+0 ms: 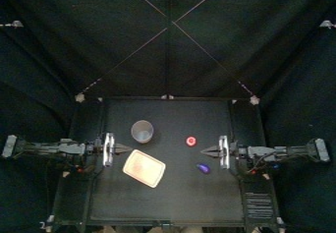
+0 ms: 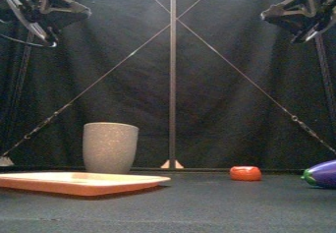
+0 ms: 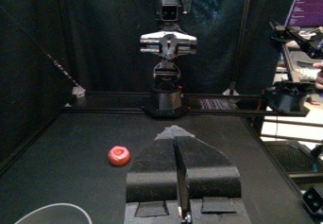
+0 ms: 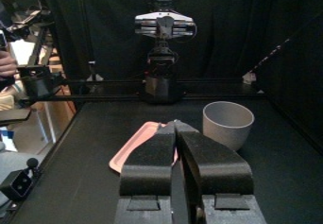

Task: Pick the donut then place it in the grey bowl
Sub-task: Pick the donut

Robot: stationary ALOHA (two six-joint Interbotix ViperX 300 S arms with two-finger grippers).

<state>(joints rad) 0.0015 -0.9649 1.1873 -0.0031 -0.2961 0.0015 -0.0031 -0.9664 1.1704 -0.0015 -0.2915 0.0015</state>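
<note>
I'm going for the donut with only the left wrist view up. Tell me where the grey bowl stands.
Observer: From the top view, the grey bowl stands upright to the left of the donut, clear of it.
Operator: Name what else is on the table.
Observer: A pink tray lies in front of the bowl.
Operator: Go on.
Observer: A purple eggplant toy lies in front of the donut, slightly to its right and not touching it.

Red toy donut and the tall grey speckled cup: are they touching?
Apart. The top view shows bare black table between the small red toy donut and the tall grey speckled cup; the front view agrees.
</note>
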